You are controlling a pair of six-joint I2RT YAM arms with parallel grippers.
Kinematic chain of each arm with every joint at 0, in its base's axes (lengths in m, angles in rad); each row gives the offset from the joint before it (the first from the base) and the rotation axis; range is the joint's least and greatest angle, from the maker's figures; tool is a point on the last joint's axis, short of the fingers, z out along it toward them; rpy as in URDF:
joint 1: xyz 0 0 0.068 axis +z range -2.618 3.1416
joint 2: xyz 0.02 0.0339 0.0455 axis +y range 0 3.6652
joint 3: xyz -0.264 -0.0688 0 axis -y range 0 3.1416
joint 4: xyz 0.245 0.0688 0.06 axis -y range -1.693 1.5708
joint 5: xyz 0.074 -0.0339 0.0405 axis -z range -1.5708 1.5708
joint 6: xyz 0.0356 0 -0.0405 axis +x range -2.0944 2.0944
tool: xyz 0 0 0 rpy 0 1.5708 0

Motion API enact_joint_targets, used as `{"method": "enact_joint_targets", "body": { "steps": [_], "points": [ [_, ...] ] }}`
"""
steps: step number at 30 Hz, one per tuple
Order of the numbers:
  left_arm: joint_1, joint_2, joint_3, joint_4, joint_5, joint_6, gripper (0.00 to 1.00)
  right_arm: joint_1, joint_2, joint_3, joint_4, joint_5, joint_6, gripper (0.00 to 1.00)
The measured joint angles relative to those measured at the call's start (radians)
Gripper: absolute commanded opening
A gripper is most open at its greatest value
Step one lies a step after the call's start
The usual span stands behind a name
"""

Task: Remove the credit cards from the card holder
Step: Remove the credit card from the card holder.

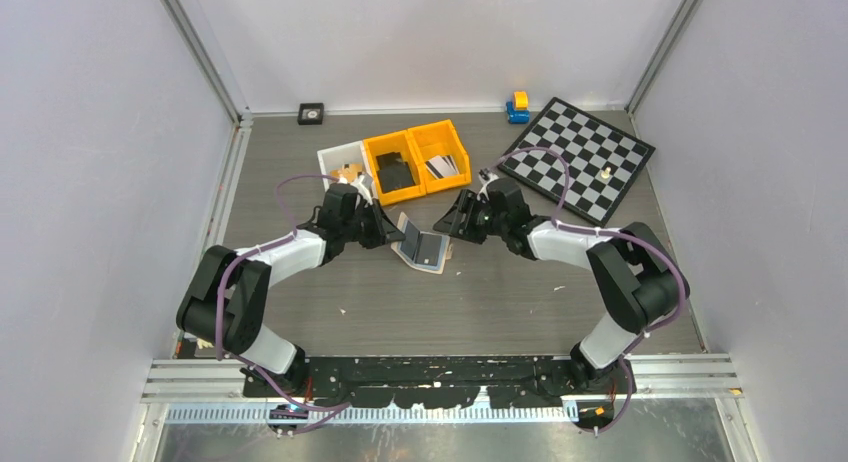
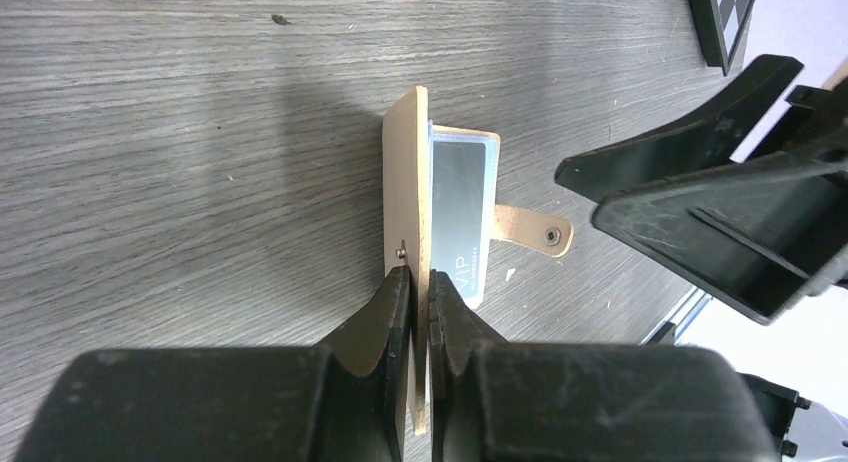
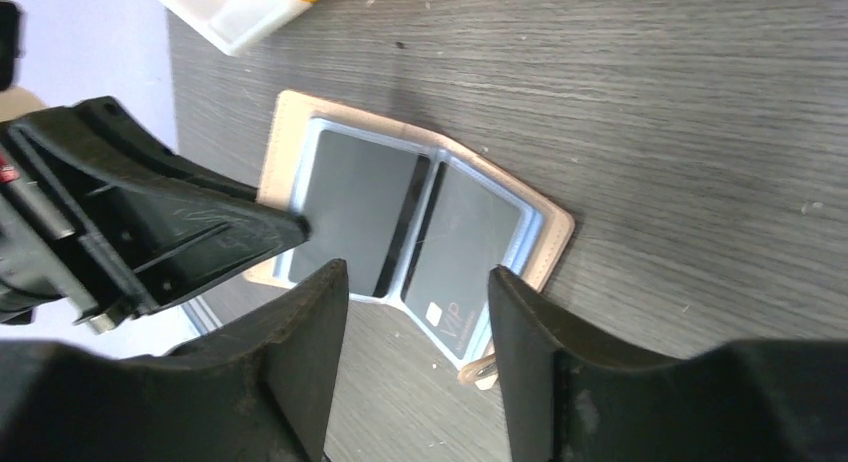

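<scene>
Card holder open, one flap raised.
Left gripper, reaching low, pinches its 9 o'clock flap; right gripper gapes above (credit cards partly hidden).

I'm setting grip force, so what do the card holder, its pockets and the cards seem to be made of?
Card holder: likely tan leather or imitation, matte, stiff cover with a snap tab. Pockets: clear, bluish plastic film with glossy edges. Credit cards: probably dark grey plastic, smooth with soft sheen and printed lettering.
</scene>
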Motion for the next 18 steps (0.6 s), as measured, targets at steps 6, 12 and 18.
{"method": "enact_joint_targets", "body": {
  "steps": [6, 12, 18],
  "points": [
    [0.0, 0.01, 0.0, 0.012, 0.009, -0.009, 0.1, 0.0, 0.112, 0.091, -0.091, 0.002, -0.014, 0.35],
    [0.0, 0.061, 0.0, 0.033, 0.034, -0.031, 0.28, 0.009, 0.195, 0.157, -0.179, 0.008, -0.03, 0.35],
    [0.0, 0.116, 0.018, 0.025, 0.038, -0.029, 0.33, 0.024, 0.197, 0.178, -0.218, 0.019, -0.042, 0.3]
  ]
}}
